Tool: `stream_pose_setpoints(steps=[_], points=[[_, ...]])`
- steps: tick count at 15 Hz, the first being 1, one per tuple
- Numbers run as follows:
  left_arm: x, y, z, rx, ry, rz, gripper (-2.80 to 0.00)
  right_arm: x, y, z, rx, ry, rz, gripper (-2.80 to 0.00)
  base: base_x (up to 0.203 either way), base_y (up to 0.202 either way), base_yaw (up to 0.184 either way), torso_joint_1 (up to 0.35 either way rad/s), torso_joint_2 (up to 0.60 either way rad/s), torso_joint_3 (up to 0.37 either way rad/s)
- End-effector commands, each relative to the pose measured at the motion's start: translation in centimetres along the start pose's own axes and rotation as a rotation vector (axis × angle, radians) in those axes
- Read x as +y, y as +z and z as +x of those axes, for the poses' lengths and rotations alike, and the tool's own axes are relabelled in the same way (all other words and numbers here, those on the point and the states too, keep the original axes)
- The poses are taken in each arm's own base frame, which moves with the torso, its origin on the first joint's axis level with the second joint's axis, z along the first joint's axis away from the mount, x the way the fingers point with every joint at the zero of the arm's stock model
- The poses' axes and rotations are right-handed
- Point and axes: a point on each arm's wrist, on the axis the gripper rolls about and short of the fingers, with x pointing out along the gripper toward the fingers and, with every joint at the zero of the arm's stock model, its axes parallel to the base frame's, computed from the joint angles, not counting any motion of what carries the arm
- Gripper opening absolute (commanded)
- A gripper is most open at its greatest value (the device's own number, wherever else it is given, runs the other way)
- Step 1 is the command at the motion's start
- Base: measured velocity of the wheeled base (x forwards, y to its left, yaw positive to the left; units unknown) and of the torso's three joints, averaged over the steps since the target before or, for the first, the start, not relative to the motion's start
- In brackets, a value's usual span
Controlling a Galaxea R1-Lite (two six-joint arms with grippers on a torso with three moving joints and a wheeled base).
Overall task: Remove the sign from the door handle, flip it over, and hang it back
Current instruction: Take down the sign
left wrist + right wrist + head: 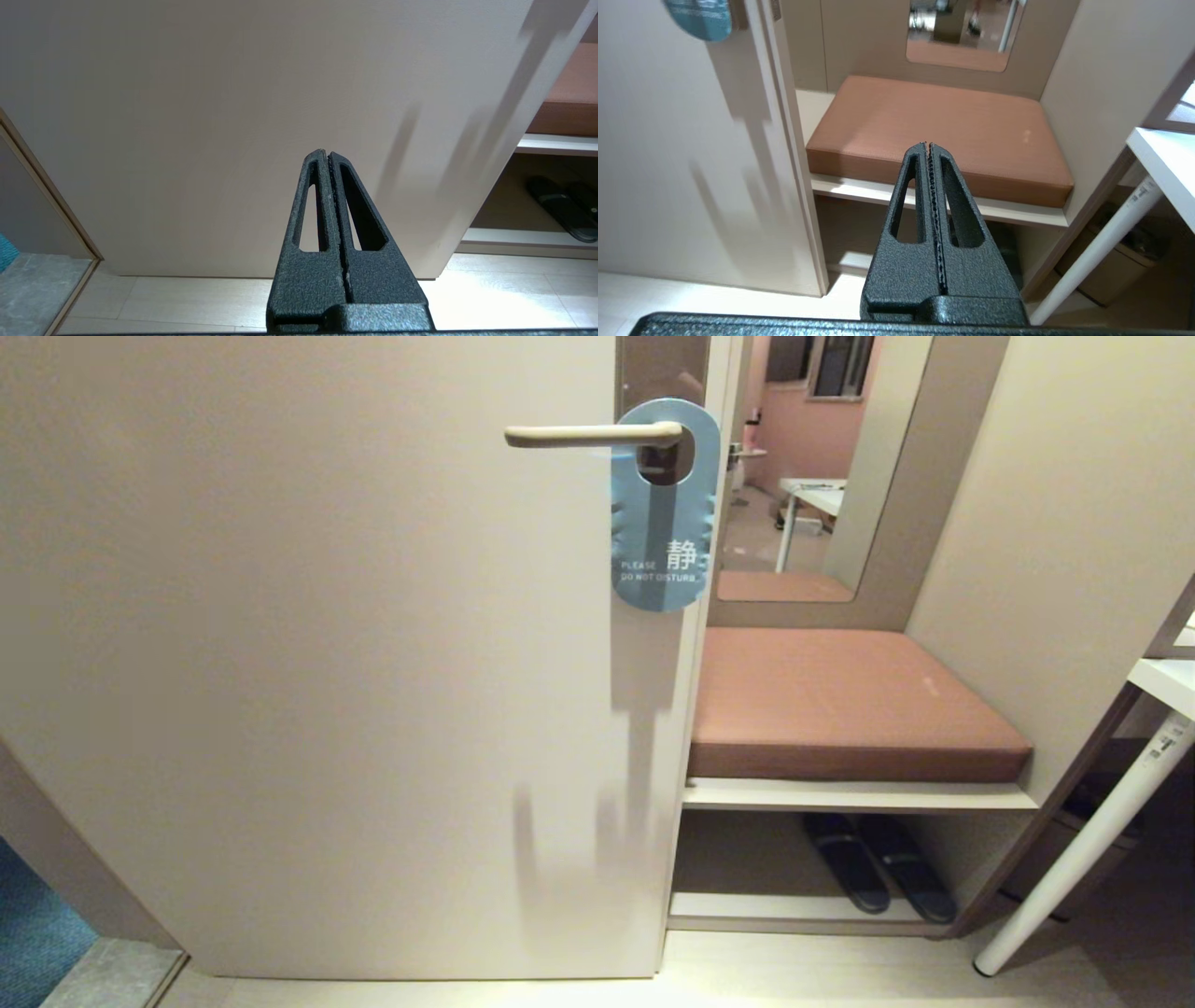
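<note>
The flat blue-grey oblong sign [665,523] is hung by its hole on the slim cream lever door handle [593,434]. Both textured black grippers, left [328,154] and right [928,145], are clenched empty, well apart from it.

I see the sign [665,523] hanging by its hole on the door handle [593,434], flat against the door [308,653] near its right edge. Right of the door sits a cushioned bench [840,700], a mirror [822,467] behind it, slippers [878,873] on the shelf underneath, and a table leg [1083,849] farther right.
</note>
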Motion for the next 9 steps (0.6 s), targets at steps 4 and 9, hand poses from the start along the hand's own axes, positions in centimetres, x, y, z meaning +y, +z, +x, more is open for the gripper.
stream_pose_setpoints(steps=[4, 9], points=[[0.0, 0.0, 0.0, -0.001, 0.001, -0.001, -2.80, -0.4, 2.2, 8.2, 0.185, 0.012, 0.018, -2.80, 0.000, 0.000, 0.000, 0.000, 0.00, 0.000], [0.0, 0.0, 0.0, -0.001, 0.001, -0.001, -2.80, -0.5, 3.5, 14.3, 0.220, 0.131, 0.042, -2.80, 0.000, 0.000, 0.000, 0.000, 0.00, 0.000]])
